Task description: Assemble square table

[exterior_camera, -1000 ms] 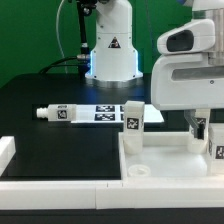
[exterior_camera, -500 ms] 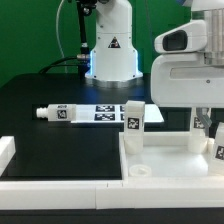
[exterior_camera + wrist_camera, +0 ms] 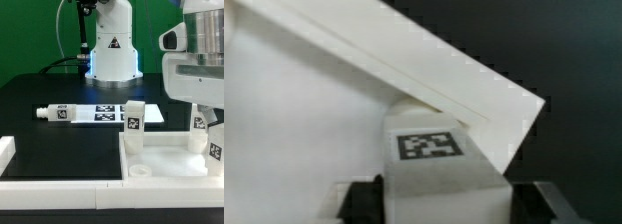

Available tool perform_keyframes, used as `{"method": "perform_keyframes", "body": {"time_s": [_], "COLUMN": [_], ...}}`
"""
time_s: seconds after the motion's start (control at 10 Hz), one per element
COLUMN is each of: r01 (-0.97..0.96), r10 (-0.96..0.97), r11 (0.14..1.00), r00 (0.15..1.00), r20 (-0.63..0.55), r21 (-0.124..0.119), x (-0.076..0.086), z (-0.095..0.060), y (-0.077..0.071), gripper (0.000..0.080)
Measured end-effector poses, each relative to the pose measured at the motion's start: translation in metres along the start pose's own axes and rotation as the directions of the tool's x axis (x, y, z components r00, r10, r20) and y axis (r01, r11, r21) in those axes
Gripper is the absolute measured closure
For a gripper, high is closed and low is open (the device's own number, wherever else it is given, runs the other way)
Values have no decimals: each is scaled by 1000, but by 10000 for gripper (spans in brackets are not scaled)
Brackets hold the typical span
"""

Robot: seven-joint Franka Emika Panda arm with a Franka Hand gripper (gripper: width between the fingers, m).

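Open black table (image 3: 40,140) fills the exterior view's left, broken only by a lying leg (image 3: 58,113) and the marker board (image 3: 105,112). An upright leg (image 3: 133,120) stands at the slab (image 3: 165,152)'s far left corner. The gripper (image 3: 441,205) and its clamped leg (image 3: 200,124) crowd the right corner. A white bar (image 3: 60,186) walls the front.

Robotics laboratory: an arm base (image 3: 110,62) bearing a warning triangle is standing on a black desk (image 3: 40,95) before a green backdrop (image 3: 30,35); the marker board (image 3: 104,113) and a leg (image 3: 133,119) are displaying square tags.
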State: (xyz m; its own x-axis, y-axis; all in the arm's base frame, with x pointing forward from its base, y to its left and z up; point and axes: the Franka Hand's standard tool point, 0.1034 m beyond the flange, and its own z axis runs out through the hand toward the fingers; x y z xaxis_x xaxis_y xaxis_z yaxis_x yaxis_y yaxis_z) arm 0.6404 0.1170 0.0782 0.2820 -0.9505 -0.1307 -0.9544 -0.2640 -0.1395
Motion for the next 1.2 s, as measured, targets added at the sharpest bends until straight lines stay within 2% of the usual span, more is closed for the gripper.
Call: {"method": "perform_keyframes", "body": {"time_s": [0.1,0.3,0.4,0.5,0.6,0.7,0.8,1.2], "r01": [-155,-247,-234,-195,-46,114,311,542], "r10": [154,247,234,195,45,-115,-311,-542], "r11": [988,969,972,981,999,993,950,840], "r00": [988,969,972,980,999,993,950,840], "r20": [21,31,31,31,28,23,15,7], "r21": [7,8,8,9,6,14,19,19], "x": [0,-2,-1,-1,1,4,7,8], "z": [0,0,0,0,-1,-2,-4,-4], "y": [-1,-2,-2,-2,-1,-3,-4,-4], "gripper": [499,499,448,312,312,186,161,150]}}
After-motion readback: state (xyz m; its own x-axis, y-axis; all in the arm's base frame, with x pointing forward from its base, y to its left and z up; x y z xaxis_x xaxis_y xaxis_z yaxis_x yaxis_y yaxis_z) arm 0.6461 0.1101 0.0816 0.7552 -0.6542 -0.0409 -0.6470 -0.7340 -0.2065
